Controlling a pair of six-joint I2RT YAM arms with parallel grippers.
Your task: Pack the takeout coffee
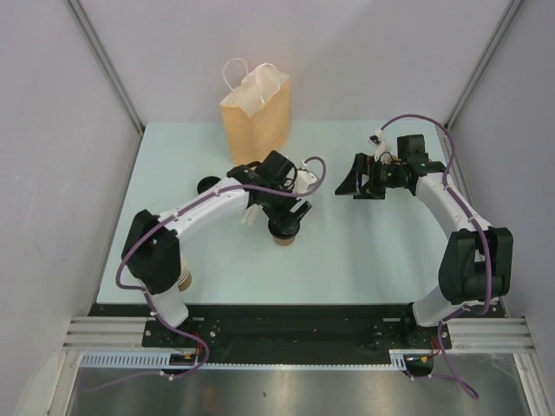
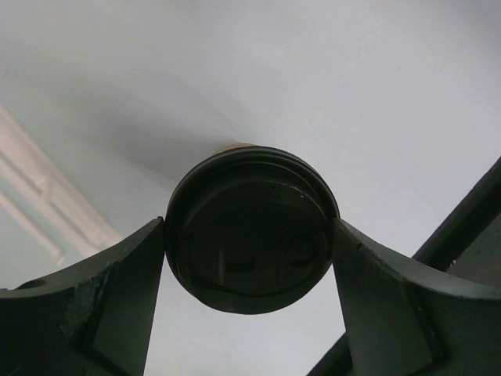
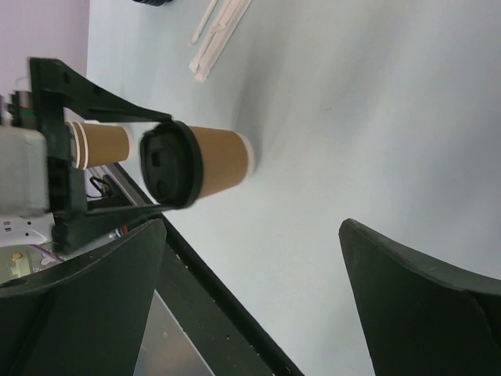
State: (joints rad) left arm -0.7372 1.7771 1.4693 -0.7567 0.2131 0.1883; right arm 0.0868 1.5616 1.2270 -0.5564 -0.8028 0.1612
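Straddling the takeout coffee (image 2: 250, 243) at its black lid (image 3: 168, 164), the left pincer (image 2: 250, 262) has both fingers (image 2: 125, 282) pressed against opposite sides of the lid rim; no gap is visible on either side. Reads as clamped on the cup. Cup upright just above the table (image 1: 364, 251), near its middle, in front of the brown paper bag (image 1: 256, 113) and apart from it. Right pincer (image 3: 250, 301): jaws wide apart, nothing between them, touching nothing, hovering over the right rear of the table. Stack of lidless cups (image 1: 184, 279) beside the left arm's base.
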